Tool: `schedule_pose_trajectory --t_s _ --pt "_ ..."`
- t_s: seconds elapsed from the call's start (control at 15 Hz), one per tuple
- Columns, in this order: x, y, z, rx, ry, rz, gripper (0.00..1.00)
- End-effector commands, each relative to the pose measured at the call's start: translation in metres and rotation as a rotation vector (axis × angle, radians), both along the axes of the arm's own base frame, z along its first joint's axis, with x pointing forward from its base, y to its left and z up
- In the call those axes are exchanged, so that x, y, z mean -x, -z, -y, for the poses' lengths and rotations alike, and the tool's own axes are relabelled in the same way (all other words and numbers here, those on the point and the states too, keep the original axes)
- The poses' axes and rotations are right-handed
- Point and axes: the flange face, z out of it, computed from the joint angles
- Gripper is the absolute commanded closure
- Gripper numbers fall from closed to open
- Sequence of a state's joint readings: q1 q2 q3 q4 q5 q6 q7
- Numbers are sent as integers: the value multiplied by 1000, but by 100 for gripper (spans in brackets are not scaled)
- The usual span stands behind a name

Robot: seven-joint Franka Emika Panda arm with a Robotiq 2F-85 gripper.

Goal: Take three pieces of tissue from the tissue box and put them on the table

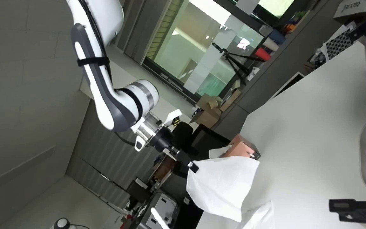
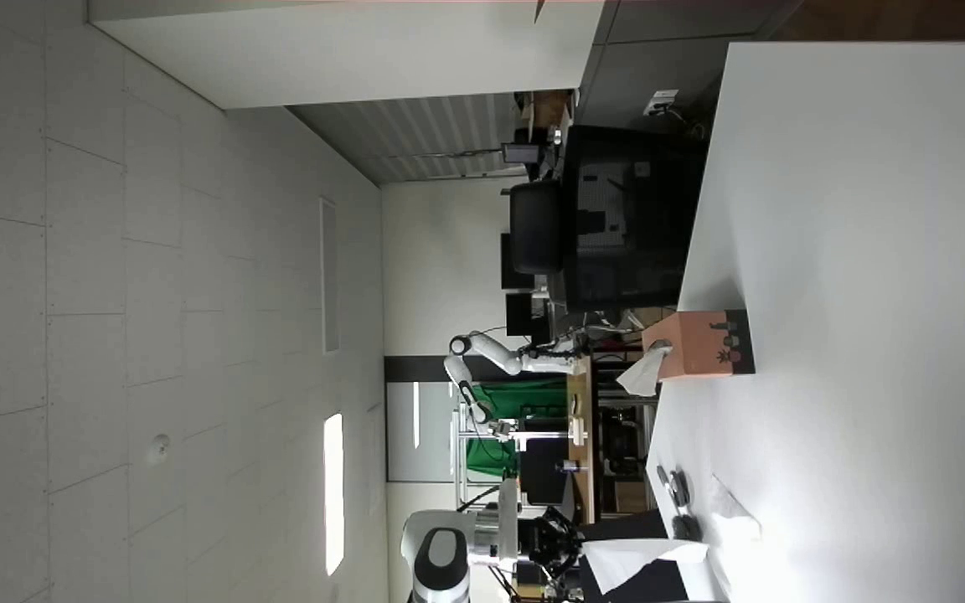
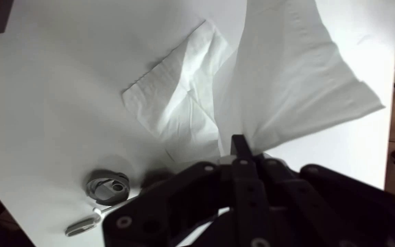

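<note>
Near one edge of the table [image 2: 868, 209], the gripper [image 3: 250, 151] is pinching a hanging tissue [image 3: 293, 75] by its border, jaws closed on it, presumably for laying beside the loose tissue [image 3: 187, 103] lying there. Along the edge facing the black chair [image 2: 608, 218], the tissue box [image 2: 699, 345] is standing upright, likely for upward pulling. The white table is catching glare; beyond a corner, glazing [image 1: 183, 54] is lining the room
</note>
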State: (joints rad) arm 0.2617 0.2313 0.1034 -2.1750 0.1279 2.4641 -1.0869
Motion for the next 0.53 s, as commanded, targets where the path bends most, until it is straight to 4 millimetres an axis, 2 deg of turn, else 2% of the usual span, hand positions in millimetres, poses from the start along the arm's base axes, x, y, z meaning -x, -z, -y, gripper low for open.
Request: schedule_pose_trajectory --t_s 0.0,0.27,0.47 --pt "-28 -5 41 -106 11 -183 100" --pt "-56 6 90 -195 16 -347 100" --pt "-73 22 113 -233 21 -430 100"
